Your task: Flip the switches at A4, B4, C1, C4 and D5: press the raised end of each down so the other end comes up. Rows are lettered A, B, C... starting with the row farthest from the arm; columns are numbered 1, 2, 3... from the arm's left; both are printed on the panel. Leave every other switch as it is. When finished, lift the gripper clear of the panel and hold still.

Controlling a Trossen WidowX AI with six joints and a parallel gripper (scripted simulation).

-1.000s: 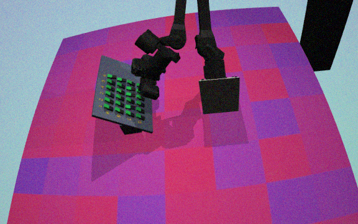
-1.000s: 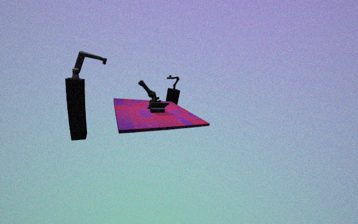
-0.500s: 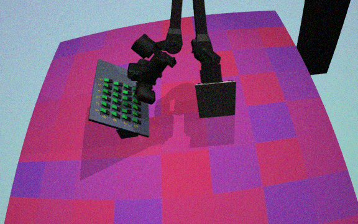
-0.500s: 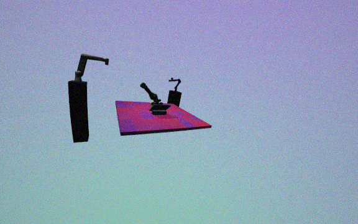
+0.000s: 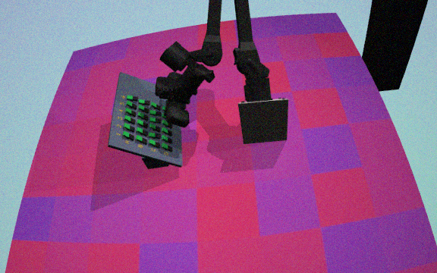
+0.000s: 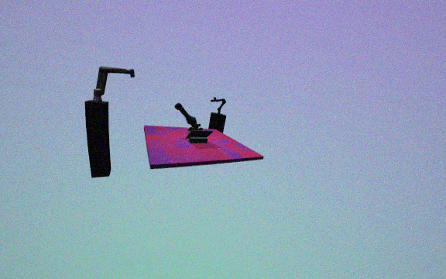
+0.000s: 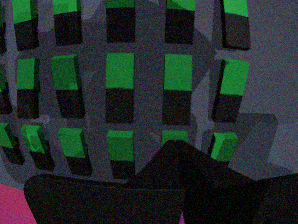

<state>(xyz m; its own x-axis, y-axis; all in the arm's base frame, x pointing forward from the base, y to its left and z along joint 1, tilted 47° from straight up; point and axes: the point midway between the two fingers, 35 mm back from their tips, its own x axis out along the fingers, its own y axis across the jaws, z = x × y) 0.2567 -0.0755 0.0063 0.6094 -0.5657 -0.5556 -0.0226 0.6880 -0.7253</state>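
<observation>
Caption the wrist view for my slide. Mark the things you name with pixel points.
Closed gripper (image 7: 173, 148) over a tilted panel (image 5: 143, 84) (image 7: 270, 90) of green-and-black switches (image 5: 140, 130) (image 7: 120, 87).

so the switches (image 5: 140, 130) (image 7: 120, 87) are green and black rockers, lined up in rows on a tilted grey panel (image 5: 117, 114) (image 7: 275, 90)

Below the claw (image 5: 177, 115) (image 7: 173, 148), I see a patchwork worktop (image 5: 226, 208) (image 6: 169, 155) (image 7: 10, 204) in red, magenta and purple. My outside view shows a black pillar (image 6: 98, 139) well left of the claw, bearing a bent arm (image 6: 101, 81); right of it and farther back, a second pillar (image 6: 217, 122) carries a smaller bent arm (image 6: 222, 106).
</observation>
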